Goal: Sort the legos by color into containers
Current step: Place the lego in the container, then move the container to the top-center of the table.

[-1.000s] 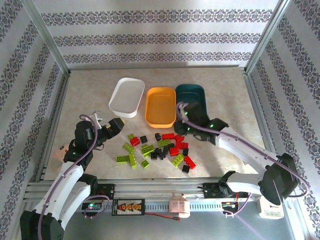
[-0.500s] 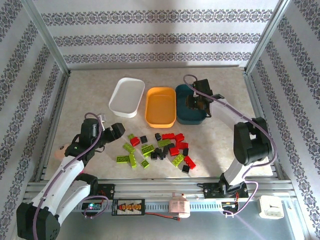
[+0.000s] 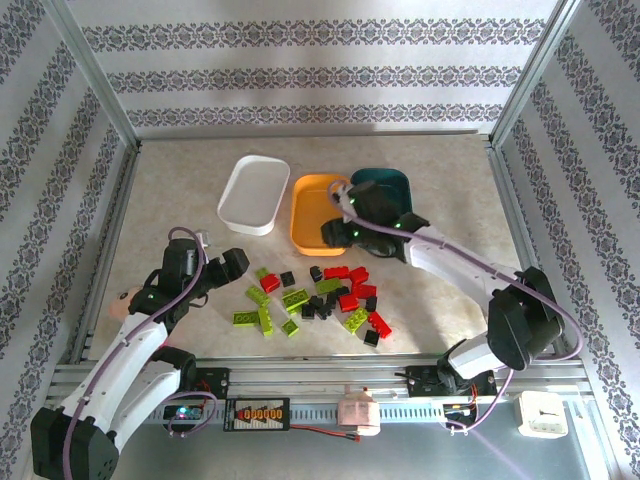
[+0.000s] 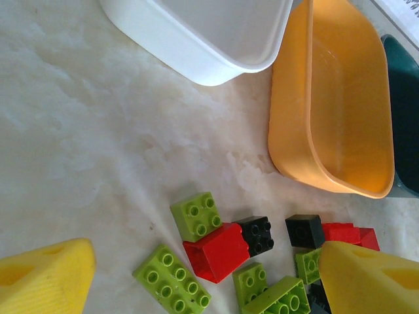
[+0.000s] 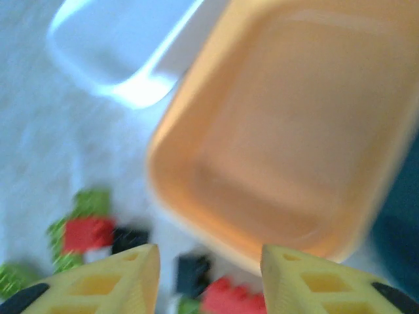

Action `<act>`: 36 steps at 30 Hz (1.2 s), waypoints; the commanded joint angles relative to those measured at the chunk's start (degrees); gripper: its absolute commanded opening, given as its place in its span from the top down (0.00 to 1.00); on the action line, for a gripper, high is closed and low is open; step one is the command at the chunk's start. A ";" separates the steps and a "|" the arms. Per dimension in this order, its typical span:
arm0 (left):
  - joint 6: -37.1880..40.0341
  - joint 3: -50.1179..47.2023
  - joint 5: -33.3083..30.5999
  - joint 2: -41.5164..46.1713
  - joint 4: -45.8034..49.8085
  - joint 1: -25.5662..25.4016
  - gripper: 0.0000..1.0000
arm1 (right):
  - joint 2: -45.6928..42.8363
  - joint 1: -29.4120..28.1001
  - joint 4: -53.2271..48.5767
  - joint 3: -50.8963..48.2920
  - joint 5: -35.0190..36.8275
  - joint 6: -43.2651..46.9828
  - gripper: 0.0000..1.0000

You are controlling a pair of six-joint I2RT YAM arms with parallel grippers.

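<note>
Near edge is the rail (image 3: 300, 375) with both arm bases bolted on. The left pincer (image 3: 233, 262) sits raised at the pile's left side, fingers wide apart and gripping nothing; the tips don't touch the worktop (image 3: 180, 190). All legos (image 3: 315, 295) are loose in one cluster mid-worktop, between the rail and the trays, with lime, red and black mixed and many touching. On the left wrist cam the two yellow fingertips (image 4: 46, 281) flank the cluster's far-left bricks: a lime one against a red one, and a black one touching the red. The right arm reaches in from the right behind the pile. The right pincer (image 3: 333, 233) is over the near-right rim of the orange tray (image 3: 315, 200), fingers apart, nothing between them. Its wrist cam is blurred, so contact with the rim can't be judged. Behind the pile are three trays in a row: white tray (image 3: 253, 194) left and angled, orange in the middle just beside it, teal tray (image 3: 392, 182) right, rim to rim with the orange and partly under the right arm. There is open worktop left of the white tray, right of the teal tray and the pile, and a narrow strip behind the trays up to the walls (image 3: 320, 70).
</note>
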State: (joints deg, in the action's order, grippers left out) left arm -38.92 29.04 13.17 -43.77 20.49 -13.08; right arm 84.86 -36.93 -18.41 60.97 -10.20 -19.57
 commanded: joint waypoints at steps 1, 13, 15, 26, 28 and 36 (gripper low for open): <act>1.56 2.15 -1.71 0.59 1.77 -0.62 0.11 | 1.63 -3.62 -3.73 -3.38 -4.99 -1.78 0.61; 1.11 1.62 -1.30 0.21 1.37 -0.61 0.11 | 16.51 -4.10 -4.50 6.85 1.34 0.12 0.75; 1.31 1.78 -1.21 0.16 1.73 -0.63 0.12 | 18.51 -3.40 -4.92 8.97 2.48 0.65 0.76; 2.26 2.75 -6.61 -3.06 6.77 -4.71 0.16 | 21.65 -0.60 -2.95 14.73 4.29 1.93 0.65; 2.10 2.70 -8.60 -4.78 6.87 -7.47 0.20 | 18.96 -1.36 -1.02 12.04 3.85 1.48 0.61; 4.74 5.68 -12.29 -19.16 -0.88 -18.45 0.25 | 9.17 -1.88 2.55 0.74 3.62 -0.88 0.56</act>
State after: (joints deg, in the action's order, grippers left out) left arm -37.06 31.38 4.40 -59.42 23.35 -28.05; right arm 97.25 -38.87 -17.56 64.49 -6.79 -19.25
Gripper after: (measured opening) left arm 0.748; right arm 0.434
